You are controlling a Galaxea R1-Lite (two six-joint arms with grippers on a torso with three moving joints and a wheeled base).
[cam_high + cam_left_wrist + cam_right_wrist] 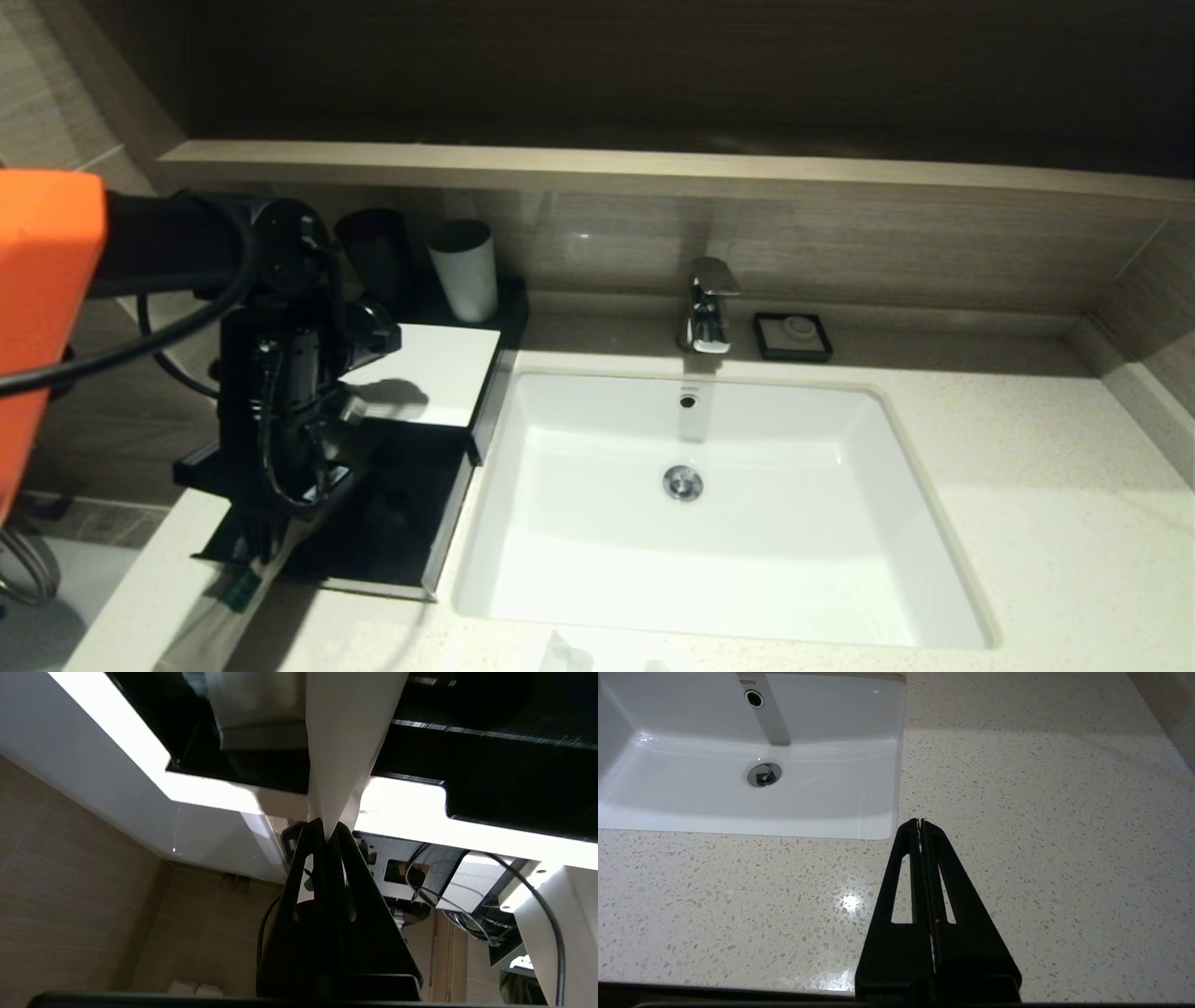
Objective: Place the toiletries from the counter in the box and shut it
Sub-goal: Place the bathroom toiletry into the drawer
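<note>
One long, slim, clear-wrapped toiletry packet [245,581] hangs clenched in the left tool [327,828] just above the low black box's [392,523] open drawer on the speckled off-white counter [1055,541], apparently awaiting lowering and release; the right tool [920,822] idles clamped empty.

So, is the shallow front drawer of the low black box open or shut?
Open: the drawer stands pulled out past the white top panel, its dark inside visible.

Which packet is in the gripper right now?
The long slim packet with green print, pinched by the left gripper at the box; the others lie at the counter's front edge.
</note>
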